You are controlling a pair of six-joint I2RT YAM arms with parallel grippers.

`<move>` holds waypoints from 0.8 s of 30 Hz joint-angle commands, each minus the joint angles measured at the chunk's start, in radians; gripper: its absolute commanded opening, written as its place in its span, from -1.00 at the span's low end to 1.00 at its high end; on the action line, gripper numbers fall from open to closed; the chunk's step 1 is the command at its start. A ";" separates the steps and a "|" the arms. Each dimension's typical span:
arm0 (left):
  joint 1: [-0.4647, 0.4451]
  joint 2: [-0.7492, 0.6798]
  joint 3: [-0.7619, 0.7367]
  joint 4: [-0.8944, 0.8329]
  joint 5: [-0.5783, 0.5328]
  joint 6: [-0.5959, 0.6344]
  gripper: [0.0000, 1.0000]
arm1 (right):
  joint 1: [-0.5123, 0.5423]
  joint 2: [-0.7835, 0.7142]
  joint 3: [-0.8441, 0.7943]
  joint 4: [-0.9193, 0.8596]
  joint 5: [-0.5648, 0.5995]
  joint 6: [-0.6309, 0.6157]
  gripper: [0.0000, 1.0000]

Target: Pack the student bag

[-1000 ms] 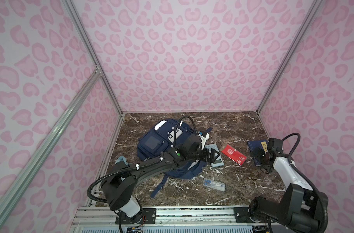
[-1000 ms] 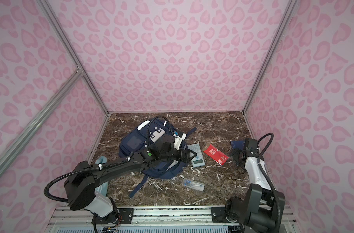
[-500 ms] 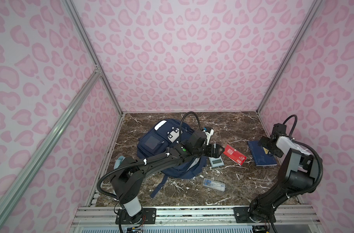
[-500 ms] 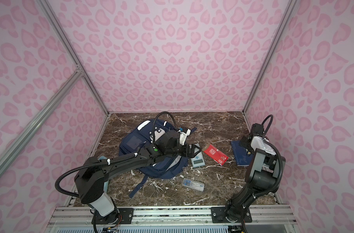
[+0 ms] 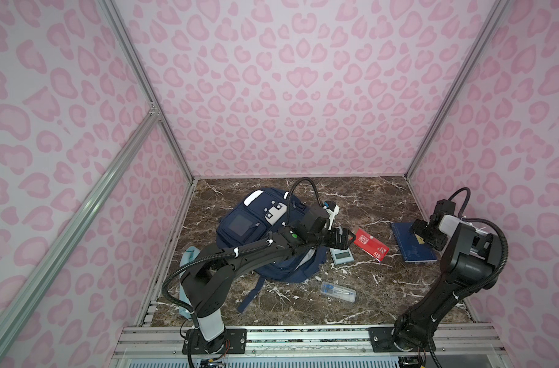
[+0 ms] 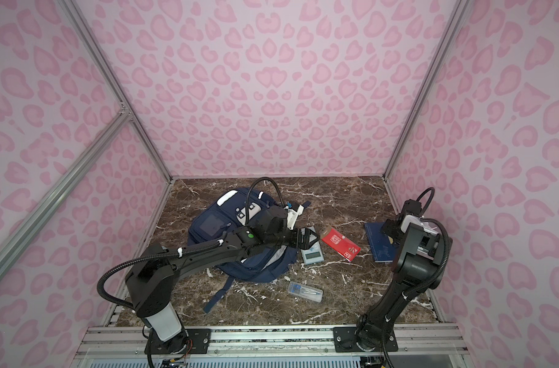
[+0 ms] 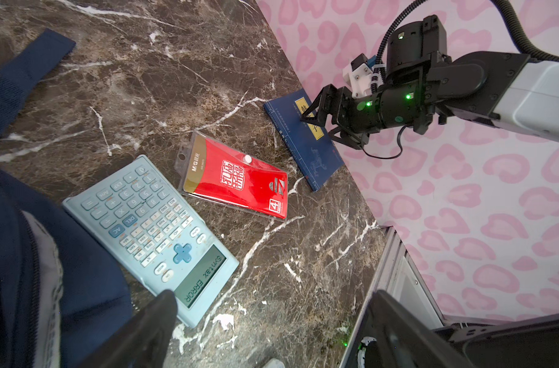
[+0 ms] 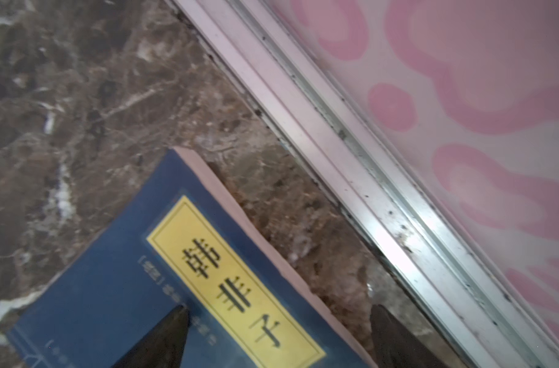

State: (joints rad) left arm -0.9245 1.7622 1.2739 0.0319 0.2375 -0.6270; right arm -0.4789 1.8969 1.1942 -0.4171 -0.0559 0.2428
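Bag lies left of middle on table, mouth toward near right, beside calculator. Soft, floppy, likely light, will sag. Best hold: rim of mouth. Left gripper wide, empty, over calculator. Right gripper wide, straddling edge of book, far right.

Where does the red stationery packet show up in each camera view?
Top view: red stationery packet on the marble, between the calculator and the navy book.
Top view: same spot, right of centre.
Left wrist: mid-picture, beside the calculator.
Right wrist: not in it.
Shared landmark: the navy book, seen in all four.
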 commanded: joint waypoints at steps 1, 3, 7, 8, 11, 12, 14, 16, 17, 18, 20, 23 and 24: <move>0.008 0.009 0.013 0.022 -0.003 0.004 0.95 | 0.044 0.030 -0.006 -0.076 0.003 -0.041 0.75; 0.013 0.019 0.018 0.022 -0.009 0.005 0.95 | 0.079 0.026 -0.017 -0.087 0.016 -0.045 0.72; 0.015 0.060 0.064 -0.006 -0.020 0.025 0.96 | 0.139 -0.021 -0.064 -0.092 0.076 -0.070 0.61; 0.015 0.073 0.080 -0.015 -0.018 0.027 0.96 | 0.154 -0.034 -0.072 -0.094 0.068 -0.073 0.58; 0.012 0.111 0.127 -0.017 -0.023 0.030 0.98 | 0.195 -0.061 -0.085 -0.098 0.012 -0.062 0.54; 0.010 0.128 0.144 -0.021 -0.032 0.033 0.98 | 0.208 -0.070 -0.097 -0.094 -0.005 -0.054 0.54; 0.003 0.171 0.186 -0.041 -0.039 0.038 1.00 | 0.243 -0.090 -0.124 -0.078 -0.028 -0.038 0.55; -0.008 0.216 0.228 -0.054 -0.032 0.040 0.96 | 0.278 -0.108 -0.152 -0.065 -0.032 -0.023 0.55; -0.015 0.233 0.242 -0.056 -0.032 0.039 0.93 | 0.289 -0.116 -0.163 -0.066 -0.031 -0.017 0.55; -0.020 0.257 0.261 -0.054 -0.030 0.039 0.88 | 0.298 -0.129 -0.177 -0.066 -0.034 -0.009 0.54; -0.031 0.308 0.304 -0.052 -0.022 0.040 0.79 | 0.297 -0.167 -0.214 -0.050 -0.032 0.010 0.54; -0.041 0.389 0.372 -0.025 0.029 0.006 0.64 | 0.245 -0.205 -0.240 -0.022 -0.071 0.027 0.60; -0.046 0.415 0.398 -0.021 0.040 -0.002 0.58 | 0.228 -0.209 -0.240 -0.018 -0.083 0.032 0.63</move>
State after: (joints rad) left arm -0.9642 2.1326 1.6215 -0.0128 0.2295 -0.6018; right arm -0.2222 1.6978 0.9653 -0.4244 -0.1024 0.2485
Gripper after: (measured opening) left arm 0.806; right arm 0.808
